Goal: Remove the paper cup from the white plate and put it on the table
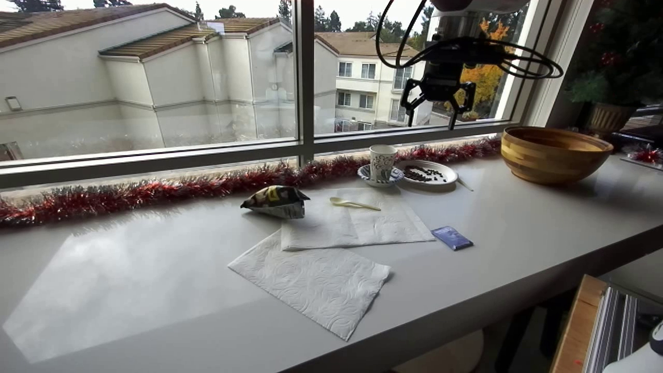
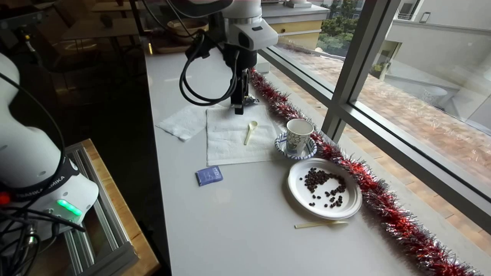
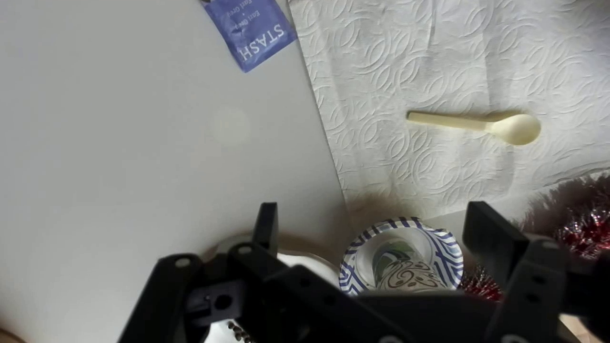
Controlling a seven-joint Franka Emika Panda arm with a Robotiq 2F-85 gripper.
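Over the tabletop (image 2: 230,237), higher than the white plate (image 2: 282,145), the end effector (image 1: 431,125), jaws apart, seems pre-grasp and should next descend around the paper cup (image 2: 298,137) beside that plate

Exterior views slanting down onto the table (image 2: 230,237), wrist view nearer, facing down, paper cup (image 2: 298,136) shared

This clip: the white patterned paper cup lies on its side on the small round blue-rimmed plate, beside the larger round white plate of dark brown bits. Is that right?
Not on its side: the white patterned paper cup stands upright, as both exterior views show. It is on the small blue-rimmed plate, beside the larger white plate of dark brown bits.
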